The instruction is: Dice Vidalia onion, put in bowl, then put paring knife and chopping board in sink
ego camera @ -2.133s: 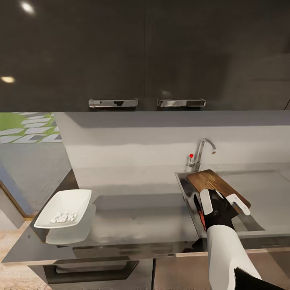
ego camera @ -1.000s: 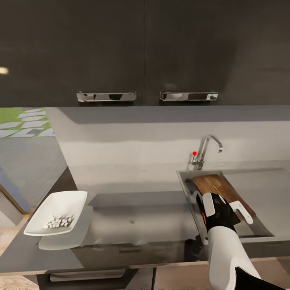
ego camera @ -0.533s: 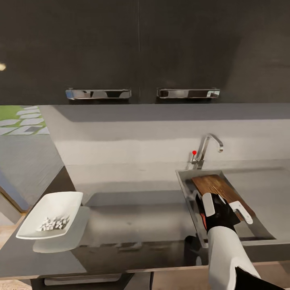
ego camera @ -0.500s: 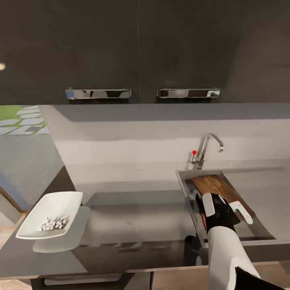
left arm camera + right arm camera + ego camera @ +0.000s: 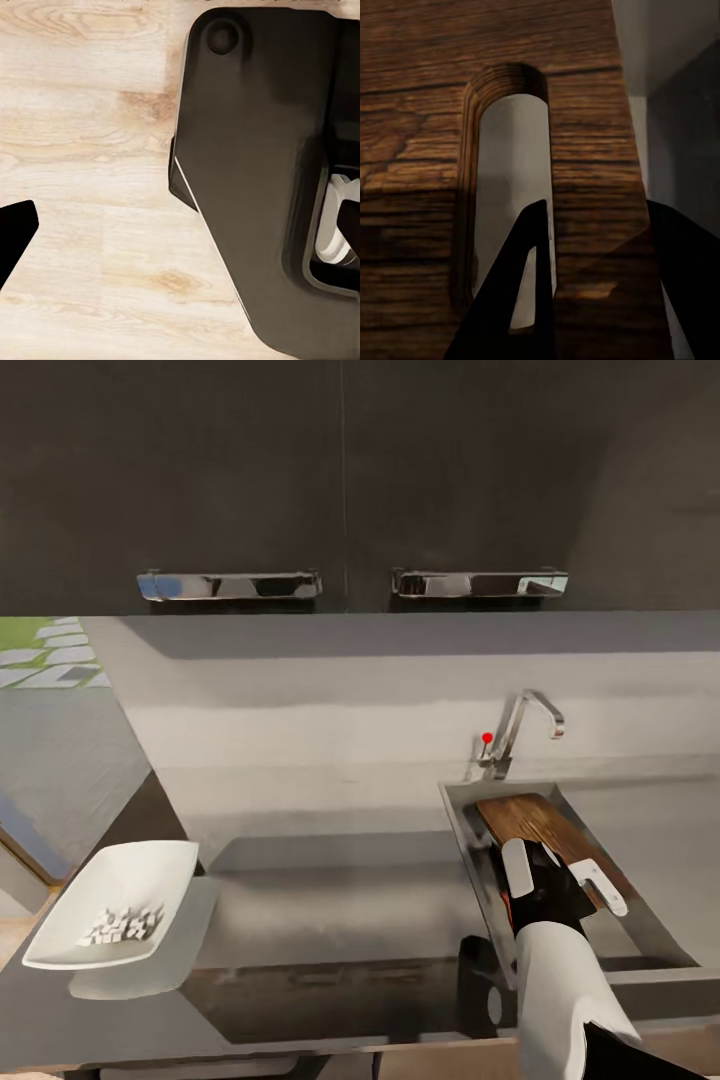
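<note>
The dark brown chopping board (image 5: 535, 828) lies slanted inside the steel sink (image 5: 463, 830). My right gripper (image 5: 556, 876) is shut on its near end. In the right wrist view one dark finger (image 5: 526, 289) goes through the board's handle slot (image 5: 506, 172) and the other sits outside the board's edge. A thin red strip (image 5: 506, 908) beside the gripper looks like the paring knife's handle, mostly hidden. The white square bowl (image 5: 112, 900) at the counter's left holds small white onion dice (image 5: 122, 926). My left gripper (image 5: 184, 229) hangs open over the wooden floor.
The chrome tap (image 5: 528, 722) with its red knob (image 5: 487, 738) stands behind the sink. Dark wall cabinets with chrome handles (image 5: 230, 584) hang above the grey countertop (image 5: 330, 900). The robot's dark base (image 5: 255, 172) is below the left gripper.
The camera has shifted, so the bowl and counter sit further left and lower. Since two seconds ago the board has sunk lower into the sink. The right gripper has kept its hold.
</note>
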